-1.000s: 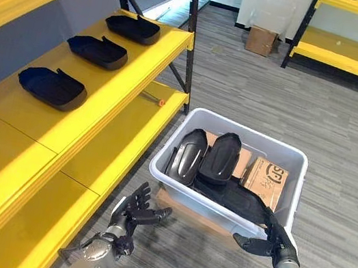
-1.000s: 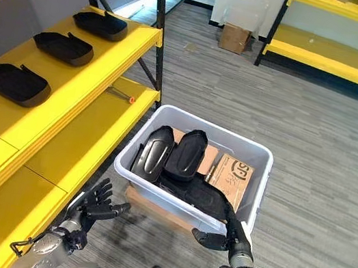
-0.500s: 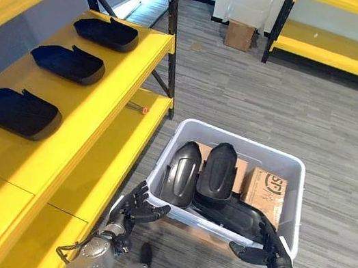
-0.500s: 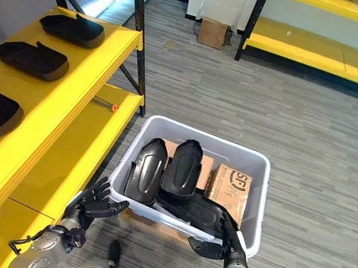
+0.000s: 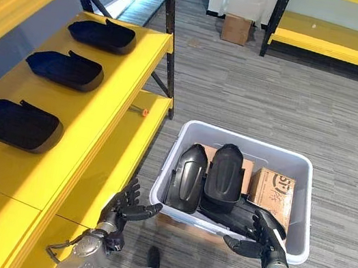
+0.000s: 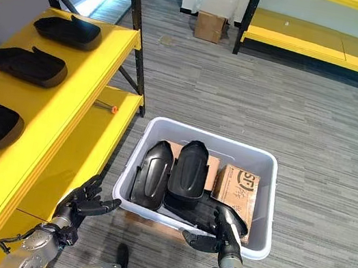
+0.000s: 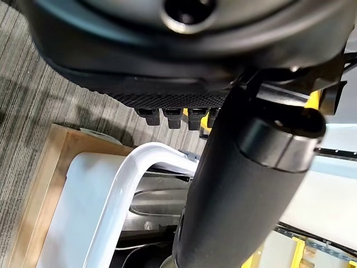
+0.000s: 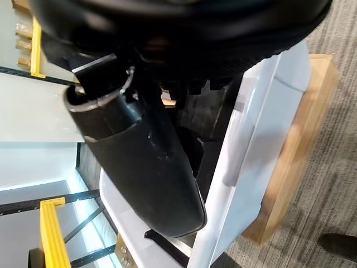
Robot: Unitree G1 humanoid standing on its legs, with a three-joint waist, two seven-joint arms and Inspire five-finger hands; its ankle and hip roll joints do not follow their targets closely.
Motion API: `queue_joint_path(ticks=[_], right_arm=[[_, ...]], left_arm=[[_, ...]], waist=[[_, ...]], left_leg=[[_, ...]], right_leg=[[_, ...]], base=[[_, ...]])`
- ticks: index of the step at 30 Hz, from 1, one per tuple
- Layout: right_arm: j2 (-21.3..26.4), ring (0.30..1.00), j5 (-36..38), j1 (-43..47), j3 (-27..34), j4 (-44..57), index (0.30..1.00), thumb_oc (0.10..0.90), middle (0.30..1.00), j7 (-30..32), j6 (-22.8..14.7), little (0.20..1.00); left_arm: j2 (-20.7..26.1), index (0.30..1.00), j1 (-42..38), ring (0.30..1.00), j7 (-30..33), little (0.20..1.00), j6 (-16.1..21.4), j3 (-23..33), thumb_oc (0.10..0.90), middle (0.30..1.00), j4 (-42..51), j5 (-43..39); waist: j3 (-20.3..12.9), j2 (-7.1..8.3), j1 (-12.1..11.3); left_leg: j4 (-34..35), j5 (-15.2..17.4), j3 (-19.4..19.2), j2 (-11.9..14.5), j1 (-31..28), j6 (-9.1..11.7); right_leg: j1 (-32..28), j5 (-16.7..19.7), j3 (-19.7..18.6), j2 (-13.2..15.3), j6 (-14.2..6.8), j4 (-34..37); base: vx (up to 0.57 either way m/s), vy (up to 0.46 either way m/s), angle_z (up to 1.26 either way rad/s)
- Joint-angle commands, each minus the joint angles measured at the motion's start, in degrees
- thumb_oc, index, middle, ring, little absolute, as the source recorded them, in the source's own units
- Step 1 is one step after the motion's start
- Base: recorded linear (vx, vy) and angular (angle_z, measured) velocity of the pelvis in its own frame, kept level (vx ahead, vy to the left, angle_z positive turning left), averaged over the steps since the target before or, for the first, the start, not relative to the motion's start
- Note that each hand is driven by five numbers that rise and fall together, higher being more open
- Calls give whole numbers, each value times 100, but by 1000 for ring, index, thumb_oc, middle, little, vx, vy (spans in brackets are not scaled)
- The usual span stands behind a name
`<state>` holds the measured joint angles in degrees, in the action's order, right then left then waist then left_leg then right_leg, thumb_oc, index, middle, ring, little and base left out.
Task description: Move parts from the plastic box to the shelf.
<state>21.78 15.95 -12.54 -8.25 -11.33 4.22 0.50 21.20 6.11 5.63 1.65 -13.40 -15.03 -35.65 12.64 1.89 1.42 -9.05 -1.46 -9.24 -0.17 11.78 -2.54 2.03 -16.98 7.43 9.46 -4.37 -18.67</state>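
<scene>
A white plastic box (image 5: 242, 137) sits on the floor beside the yellow shelf (image 5: 114, 88). Two black parts (image 5: 187, 177) (image 5: 222, 176) lie side by side in it, and a flat black part (image 5: 232, 217) lies under them. Three more black parts (image 5: 101, 33) (image 5: 64, 69) (image 5: 17, 125) lie in a row on the shelf. My left hand (image 5: 126, 204) is open with spread fingers, just off the box's near left corner. My right hand (image 5: 262, 235) is open at the near rim on the right, fingers reaching over the flat part. The box rim (image 7: 127, 184) and wall (image 8: 251, 139) show close past each thumb.
A printed carton (image 5: 273, 192) stands in the box's right end. A wooden board (image 5: 176, 223) lies under the box. The lower shelf board (image 5: 116, 157) carries a small orange-tipped tool (image 5: 141, 109). A black rack post (image 5: 167, 42), a far carton (image 5: 236, 28) and another yellow rack (image 5: 340, 48) stand beyond.
The camera has shifted, so the whole scene sits differently. My right hand has come down, still by the box's near rim. The left hand stays by the near left corner.
</scene>
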Motion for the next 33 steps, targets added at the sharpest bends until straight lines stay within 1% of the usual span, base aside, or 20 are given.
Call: queue_joint_path(ticks=[1,2,6,15,16,20,22,23,24,25,26,27,28,30,31,32,33], right_arm=[[164,1000,-55,262,197,660,1000,900,1000,35,-473,1000],[153,1000,-71,240,217,729,1000,900,1000,9,-467,1000],[231,1000,-81,225,324,1052,1000,900,1000,-31,-514,1000],[361,1000,-10,112,707,1701,1000,900,1000,-127,-662,1000],[423,1000,-63,142,806,1834,1000,900,1000,-128,-714,1000],[599,1000,-213,304,1003,2150,1000,900,1000,-131,-838,1000],[786,1000,-349,483,1099,2212,1000,900,1000,-100,-887,1000],[1108,1000,-591,747,1185,2249,1000,900,1000,-54,-925,1000],[1227,1000,-724,817,1212,2260,1000,900,1000,-43,-935,1000],[1229,1000,-725,821,1210,2256,1000,900,1000,-42,-937,1000],[1443,1000,-944,1015,1209,2217,1000,900,1000,22,-922,1000],[1447,1000,-944,1024,1204,2209,1000,900,1000,24,-925,1000],[1584,1000,-1022,1126,1197,2206,1000,900,1000,17,-922,1000],[1656,1000,-1101,1220,1167,2185,1000,900,1000,66,-897,1000],[1772,1000,-1164,1361,1096,2134,1000,900,1000,74,-885,1000],[2005,1000,-1225,1564,1025,2075,1000,900,1000,45,-854,1000],[2271,1000,-1402,1922,829,1927,1000,900,1000,90,-830,1000]], left_arm=[[12,1000,-46,1000,-126,1000,391,163,900,1000,714,7],[-1,1000,-13,1000,-139,1000,384,199,900,1000,700,18],[-14,1000,23,1000,-173,1000,364,251,900,1000,701,47],[-65,1000,78,1000,-292,1000,347,268,900,1000,712,87],[-96,1000,68,1000,-305,1000,343,276,900,1000,688,107],[-124,1000,95,1000,-367,1000,356,292,900,1000,704,131],[-108,1000,82,1000,-420,1000,353,268,900,1000,706,133],[-76,1000,98,1000,-485,1000,349,237,900,1000,729,146],[-60,1000,112,1000,-507,1000,352,222,900,1000,759,161],[-62,1000,112,1000,-507,1000,351,223,900,1000,761,161],[-39,1000,127,1000,-538,1000,357,204,900,1000,772,164],[-42,1000,125,1000,-538,1000,356,207,900,1000,773,164],[-27,1000,154,1000,-542,1000,358,193,900,1000,789,164],[-14,1000,157,1000,-545,1000,358,180,900,1000,788,152],[11,1000,161,1000,-545,1000,367,173,900,1000,781,142],[43,1000,223,1000,-560,1000,371,166,900,1000,803,118],[87,1000,252,1000,-538,1000,386,166,900,1000,824,83]], waist=[[-283,58,-35],[-319,64,-38],[-360,78,11],[-420,60,163],[-438,58,186],[-437,74,201],[-434,78,191],[-421,92,150],[-406,89,136],[-404,86,143],[-382,85,90],[-379,82,98],[-364,81,70],[-343,85,50],[-322,83,18],[-285,90,-43],[-240,93,-116]], left_leg=[[-257,717,57,658,-430,386],[-114,651,2,678,-539,400],[-26,605,-49,716,-630,431],[208,520,-146,793,-809,489],[315,473,-170,813,-864,504],[390,422,-205,855,-905,536],[380,412,-191,868,-886,555],[390,387,-152,882,-851,588],[389,377,-133,885,-831,598],[387,377,-126,886,-828,599],[387,355,-90,890,-786,619],[385,355,-84,891,-783,620],[385,338,-58,895,-755,631],[381,327,-39,900,-726,639],[384,314,-17,900,-705,644],[386,289,16,897,-664,653],[379,270,45,888,-614,660]], right_leg=[[-268,1321,42,502,-564,1307],[-311,1363,67,517,-589,1389],[-352,1366,117,508,-597,1446],[-353,1342,40,427,-568,1518],[-342,1341,30,405,-564,1529],[-328,1348,20,367,-553,1566],[-338,1345,50,356,-546,1608],[-366,1333,114,341,-535,1664],[-379,1318,157,332,-532,1677],[-382,1318,164,331,-531,1679],[-395,1304,223,324,-522,1700],[-398,1304,229,323,-521,1701],[-407,1293,259,318,-516,1707],[-411,1287,290,317,-510,1714],[-414,1284,317,319,-506,1720],[-426,1276,372,318,-494,1734],[-414,1283,409,319,-489,1744]], base=[[-1,-17,-22],[3,-14,-23],[2,-26,-8],[1,-9,-14],[2,-9,-10],[11,-15,-11],[25,-29,-7],[26,-37,-2],[16,-27,5],[-4,-18,7],[-5,-11,5],[-7,-18,5],[-13,-17,8],[-15,-16,17],[-25,-21,19],[-54,-31,19],[-47,-24,15]])
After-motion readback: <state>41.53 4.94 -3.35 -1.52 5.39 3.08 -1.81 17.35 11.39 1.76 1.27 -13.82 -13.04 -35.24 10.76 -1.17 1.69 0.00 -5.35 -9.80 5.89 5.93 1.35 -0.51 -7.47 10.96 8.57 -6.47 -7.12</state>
